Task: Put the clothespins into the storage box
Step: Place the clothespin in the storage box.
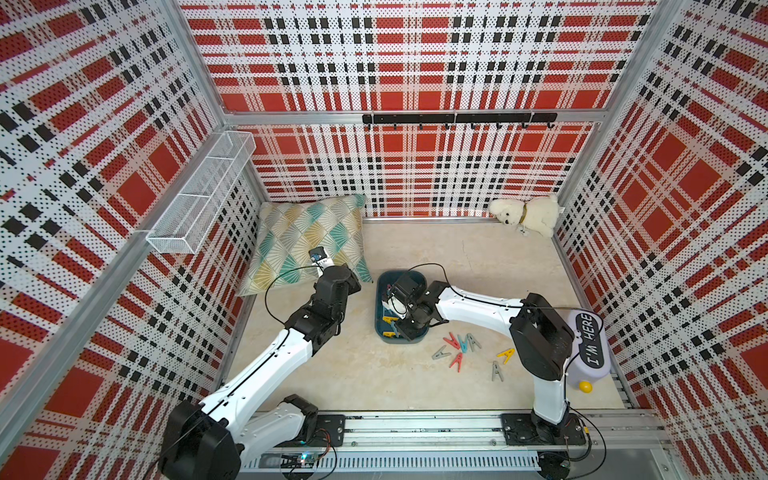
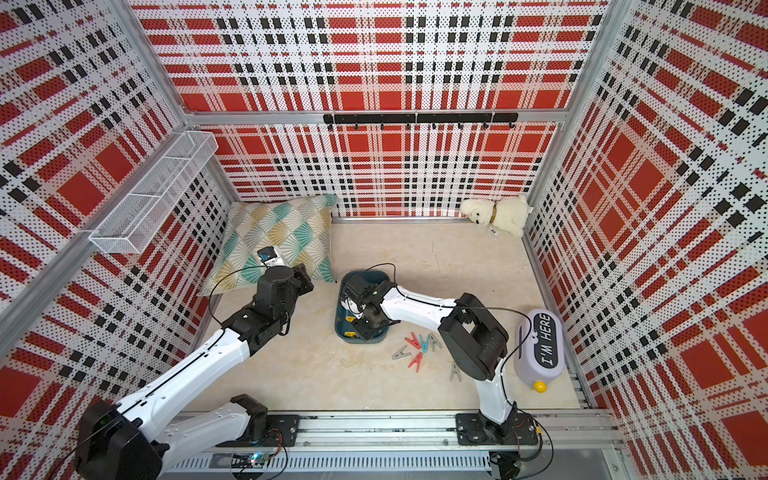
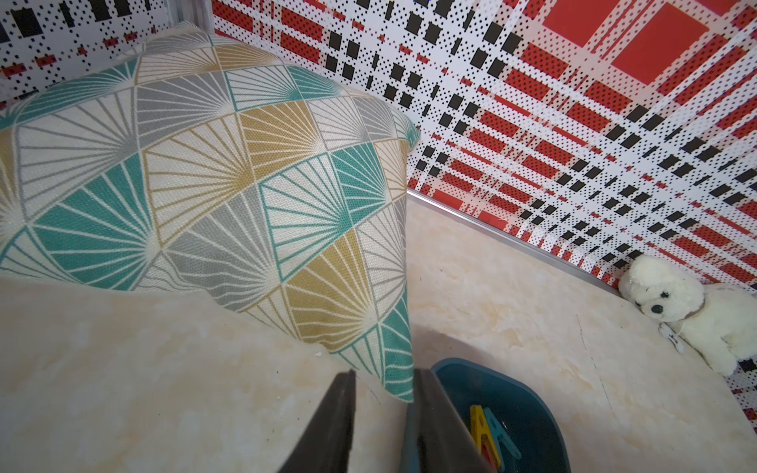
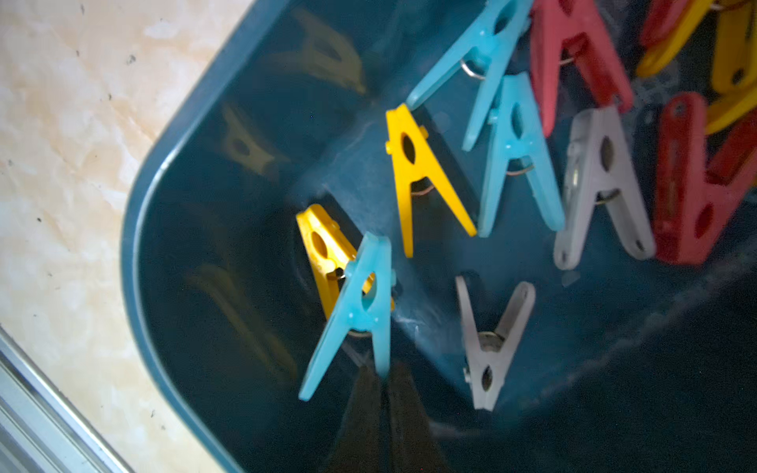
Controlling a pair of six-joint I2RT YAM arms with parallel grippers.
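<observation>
Over the storage box (image 1: 409, 340) sitting mid-tabletop (image 1: 365, 374), the right end effector (image 4: 383, 370) is pinching one leg of a light blue clothespin (image 4: 356, 315) between fingers drawn almost together. The left end effector (image 3: 385, 372) is hovering by the pillow (image 3: 205, 184) corner with its fingers parted and nothing between them. Seven clothespins (image 1: 457, 360) are lying loose beside the box: three grey, two red, one blue, one yellow. Inside I'm counting two yellow, two more blue besides the pinched one, two grey and two red, though a red-and-yellow tangle is running off the wrist view's edge and the right arm (image 1: 478, 305) is covering most of the box from above.
</observation>
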